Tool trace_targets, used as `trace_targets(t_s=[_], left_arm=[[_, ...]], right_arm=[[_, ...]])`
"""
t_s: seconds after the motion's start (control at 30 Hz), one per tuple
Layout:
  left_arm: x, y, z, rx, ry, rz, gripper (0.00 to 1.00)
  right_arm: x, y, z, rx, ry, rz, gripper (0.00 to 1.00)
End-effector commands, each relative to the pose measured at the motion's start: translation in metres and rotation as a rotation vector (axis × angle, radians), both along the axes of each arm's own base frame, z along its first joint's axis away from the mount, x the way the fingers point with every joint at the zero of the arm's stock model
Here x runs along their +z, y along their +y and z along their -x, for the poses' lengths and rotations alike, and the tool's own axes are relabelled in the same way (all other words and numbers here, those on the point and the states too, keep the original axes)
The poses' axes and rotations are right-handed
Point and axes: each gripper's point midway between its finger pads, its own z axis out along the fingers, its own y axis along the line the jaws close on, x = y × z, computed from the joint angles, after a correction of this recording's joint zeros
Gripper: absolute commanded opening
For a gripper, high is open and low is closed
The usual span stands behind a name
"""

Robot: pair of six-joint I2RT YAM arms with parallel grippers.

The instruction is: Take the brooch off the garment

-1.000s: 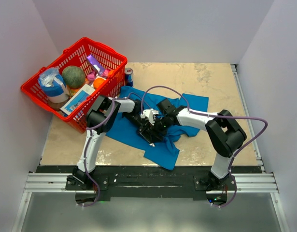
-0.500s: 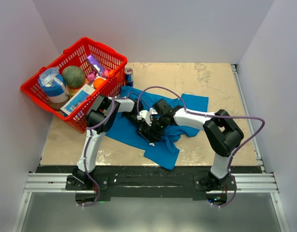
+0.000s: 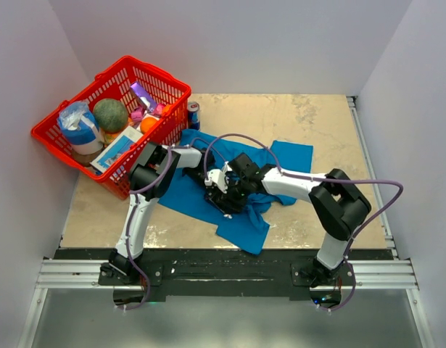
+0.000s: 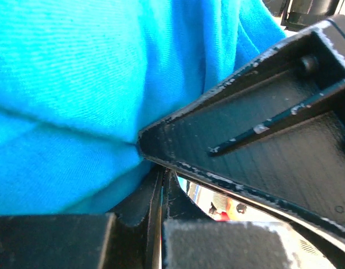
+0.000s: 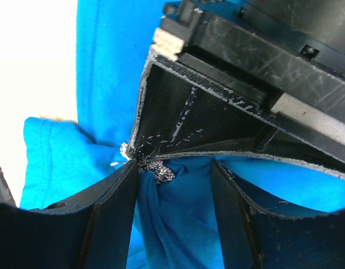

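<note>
The right gripper [image 5: 175, 165] has its two fingers [image 5: 113, 207] apart, with a fold of the garment [image 5: 178, 224] and open space between them; nothing is clamped. The one brooch [image 5: 156, 170], a small silvery sparkling cluster, sits on the blue cloth right at the tip of the finger on the left of the right wrist view, pinned to the fabric. It lies just under the tip of a black finger of the other gripper, which reaches in from above. The left gripper [image 4: 147, 148] has its two fingers closed together, and the cloth bunches into creases where the tips meet, so it pinches the garment there. From the top camera the two grippers meet nose to nose over the middle of the single blue T-shirt. The shirt lies rumpled on the table [image 3: 317, 116], one part spread toward the far right and another hanging toward the near edge. The left arm [image 3: 139, 210] and the right arm [image 3: 339, 210], two in all, reach inward from their bases. At the far left stands one red basket [image 3: 161, 76] holding several goods, among them one round green fruit [image 3: 110, 114]. One can [image 3: 194, 114] stands upright just beside the basket.
</note>
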Motion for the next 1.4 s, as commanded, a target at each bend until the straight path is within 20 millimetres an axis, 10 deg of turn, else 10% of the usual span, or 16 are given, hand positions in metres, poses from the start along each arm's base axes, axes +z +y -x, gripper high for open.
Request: trace_targets(t_s=[0.0,0.13,0.33,0.43,0.87,1.37], left_arm=[[-0.042,0.017,-0.009,-0.004,-0.056,-0.122,0.0],[-0.04,0.017,-0.011,-0.005,-0.061,-0.12,0.0],[-0.037,0.018,-0.009,-0.015,-0.066,-0.108,0.0],[-0.036,0.018,-0.011,-0.018,-0.077,-0.105,0.0],[-0.011,0.014,-0.031,-0.006,-0.183,-0.125,0.0],[-0.004,0.012,-0.051,-0.007,-0.264,-0.159,0.0]], right_arm=[[-0.025,-0.035,-0.011,-0.056,-0.083,0.138,0.56],[-0.006,-0.027,-0.017,-0.092,-0.042,0.054,0.56],[0.086,-0.014,-0.076,-0.238,0.034,-0.22,0.58],[0.103,-0.01,-0.069,-0.185,0.065,-0.251,0.58],[0.07,-0.052,-0.013,-0.018,-0.04,-0.164,0.64],[0.026,-0.022,-0.009,0.116,-0.086,-0.093,0.64]])
